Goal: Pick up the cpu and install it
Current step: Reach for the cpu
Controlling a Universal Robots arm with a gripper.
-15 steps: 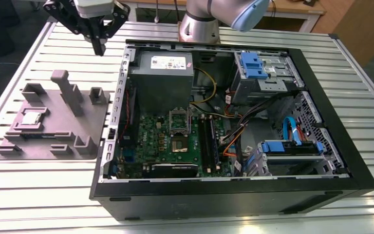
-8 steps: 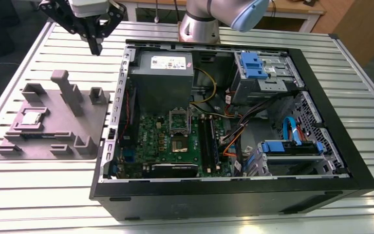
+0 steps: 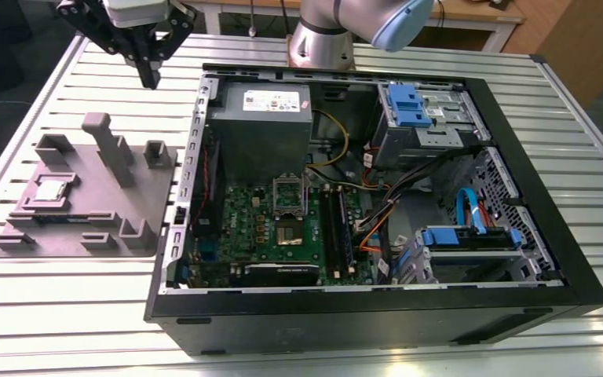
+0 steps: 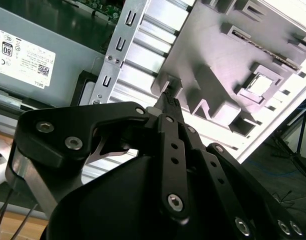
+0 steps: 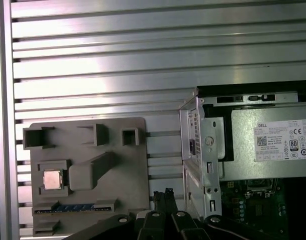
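The cpu is a small silvery square lying flat in a recess of the grey fixture, on the table to the exterior view's left of the computer case. It also shows in both wrist views, cpu and cpu. My gripper hangs high above the table's far left corner, beyond the fixture and well clear of the cpu. Its thin fingertips point down, close together, with nothing between them. On the green motherboard the socket lies uncovered, with its metal frame raised.
The open black computer case fills the middle of the slatted metal table. Inside are a grey power supply, blue drive brackets and orange and blue cables. One tall post rises from the fixture.
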